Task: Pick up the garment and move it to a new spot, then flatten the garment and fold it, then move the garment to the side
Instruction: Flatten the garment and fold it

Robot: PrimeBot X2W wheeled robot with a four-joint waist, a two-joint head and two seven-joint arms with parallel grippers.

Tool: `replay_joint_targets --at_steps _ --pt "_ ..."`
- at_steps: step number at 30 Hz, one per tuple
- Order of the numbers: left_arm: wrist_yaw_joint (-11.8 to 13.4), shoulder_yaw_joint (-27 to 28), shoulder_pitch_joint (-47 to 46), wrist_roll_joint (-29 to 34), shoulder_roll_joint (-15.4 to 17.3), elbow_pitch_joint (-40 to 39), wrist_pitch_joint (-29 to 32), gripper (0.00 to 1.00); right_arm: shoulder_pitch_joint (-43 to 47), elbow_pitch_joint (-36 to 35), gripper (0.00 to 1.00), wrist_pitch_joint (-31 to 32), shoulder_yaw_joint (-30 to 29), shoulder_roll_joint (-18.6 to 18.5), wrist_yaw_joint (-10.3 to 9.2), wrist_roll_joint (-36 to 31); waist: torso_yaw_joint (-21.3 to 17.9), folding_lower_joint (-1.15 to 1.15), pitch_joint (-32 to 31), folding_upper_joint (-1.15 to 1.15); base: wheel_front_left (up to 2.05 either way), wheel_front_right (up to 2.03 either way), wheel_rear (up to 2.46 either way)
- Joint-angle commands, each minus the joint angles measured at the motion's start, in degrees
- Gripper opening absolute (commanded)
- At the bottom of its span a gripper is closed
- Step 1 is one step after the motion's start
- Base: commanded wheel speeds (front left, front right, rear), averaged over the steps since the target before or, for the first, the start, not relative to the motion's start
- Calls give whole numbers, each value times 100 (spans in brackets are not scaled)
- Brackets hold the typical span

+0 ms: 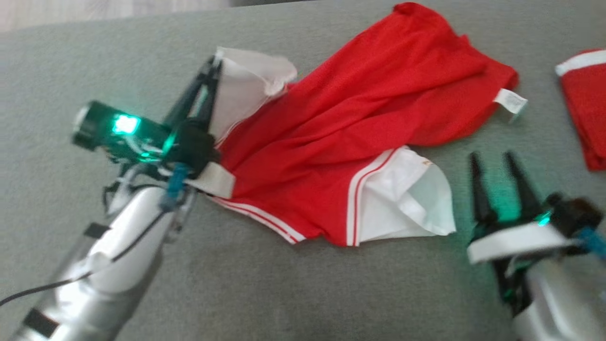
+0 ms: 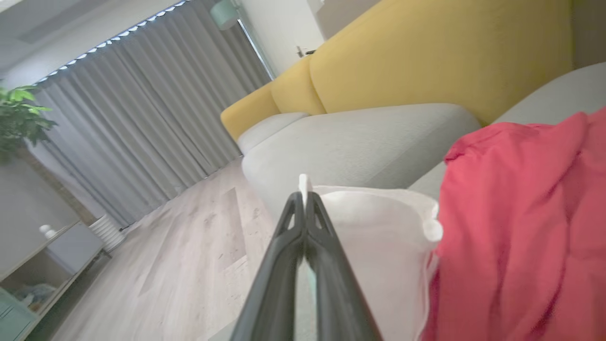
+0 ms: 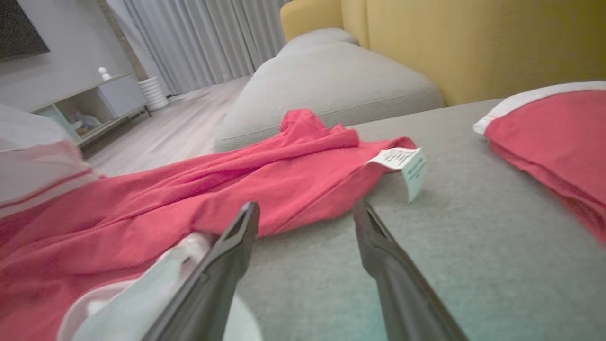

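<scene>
The garment (image 1: 355, 123) is a red jersey with white sleeves, lying crumpled across the grey cushion (image 1: 265, 284). My left gripper (image 1: 215, 61) is shut on the edge of its white left sleeve (image 1: 246, 85); the left wrist view shows the white cloth (image 2: 374, 222) pinched between the dark fingertips (image 2: 303, 199). My right gripper (image 1: 492, 158) stands open just right of the other white sleeve (image 1: 407, 199), holding nothing. In the right wrist view its fingers (image 3: 307, 213) straddle bare cushion, with the red cloth (image 3: 227, 184) and a white care label (image 3: 402, 163) beyond.
A second red garment with a white band (image 1: 584, 99) lies folded at the cushion's right edge. Behind stand the yellow sofa back (image 2: 426, 52) and another grey cushion (image 3: 326, 80). Wooden floor (image 2: 189, 255), curtains and a low cabinet (image 3: 90, 102) lie beyond the cushion's edge.
</scene>
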Motion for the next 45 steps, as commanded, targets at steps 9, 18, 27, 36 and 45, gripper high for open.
replay_joint_targets --at_steps 9,18,27,36,45 --pt "-4 519 -100 -252 533 -420 -192 0 -1668 1714 100 345 -234 -405 39 568 392 0 235 0 0 0 0" --pt "-25 474 -176 -355 461 -320 -314 0 -2639 3016 0 836 283 -510 39 1204 450 0 280 0 0 0 0" --pt "134 709 207 -501 820 -411 -481 0 -1594 2552 0 285 556 -584 39 1249 -7 0 -183 0 0 0 0" --pt "366 1075 1200 -878 1323 -1432 -306 0 1201 70 0 894 -186 -730 39 834 -493 0 -308 0 0 0 0" --pt "558 1065 1724 -973 1430 -2315 64 0 2859 -3308 100 2558 -1104 -655 39 106 -416 0 -249 0 0 0 0"
